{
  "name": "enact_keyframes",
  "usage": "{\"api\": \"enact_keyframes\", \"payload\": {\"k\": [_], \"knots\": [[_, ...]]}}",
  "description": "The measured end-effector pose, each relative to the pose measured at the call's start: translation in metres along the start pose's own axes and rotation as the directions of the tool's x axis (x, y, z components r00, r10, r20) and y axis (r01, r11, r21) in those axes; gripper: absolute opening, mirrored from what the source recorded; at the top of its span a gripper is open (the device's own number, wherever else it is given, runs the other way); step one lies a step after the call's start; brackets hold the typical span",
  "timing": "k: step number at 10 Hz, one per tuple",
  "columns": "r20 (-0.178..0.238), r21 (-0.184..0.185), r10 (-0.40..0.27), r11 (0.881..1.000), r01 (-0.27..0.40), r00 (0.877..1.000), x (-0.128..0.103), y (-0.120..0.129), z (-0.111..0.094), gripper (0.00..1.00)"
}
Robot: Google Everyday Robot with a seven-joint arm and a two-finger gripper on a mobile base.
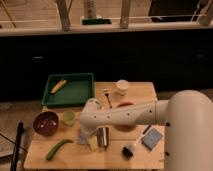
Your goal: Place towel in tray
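The green tray (75, 95) stands at the table's back left, with a yellow item (58, 86) lying in it. My white arm (130, 114) reaches across the table from the right and bends down at its left end. My gripper (84, 136) is low over the table's front, just left of a metal cup (102, 136). A pale, crumpled piece that looks like the towel (81, 140) lies right at the gripper, mostly hidden by it. I cannot tell whether the gripper holds it.
A dark red bowl (45, 123) and a green cup (68, 117) stand left of the gripper, and a green vegetable (59, 148) lies in front. A white cup (121, 87), a fork (107, 95), a red dish (125, 105), a blue sponge (152, 138) and a black brush (129, 149) are on the table's right half.
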State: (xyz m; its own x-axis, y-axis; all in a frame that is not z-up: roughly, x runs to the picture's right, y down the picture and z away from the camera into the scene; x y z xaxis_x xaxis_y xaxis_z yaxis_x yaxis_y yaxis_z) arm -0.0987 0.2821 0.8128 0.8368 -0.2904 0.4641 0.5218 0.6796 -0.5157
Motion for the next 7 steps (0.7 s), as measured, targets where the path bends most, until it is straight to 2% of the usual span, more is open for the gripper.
{"api": "enact_keyframes", "payload": {"k": [4, 7], "knots": [[-0.003, 0.002, -0.006, 1.0, 0.006, 1.0, -0.001, -0.001, -0.011, 0.03], [-0.006, -0.005, -0.002, 1.0, 0.002, 1.0, 0.001, 0.002, -0.013, 0.0]]}}
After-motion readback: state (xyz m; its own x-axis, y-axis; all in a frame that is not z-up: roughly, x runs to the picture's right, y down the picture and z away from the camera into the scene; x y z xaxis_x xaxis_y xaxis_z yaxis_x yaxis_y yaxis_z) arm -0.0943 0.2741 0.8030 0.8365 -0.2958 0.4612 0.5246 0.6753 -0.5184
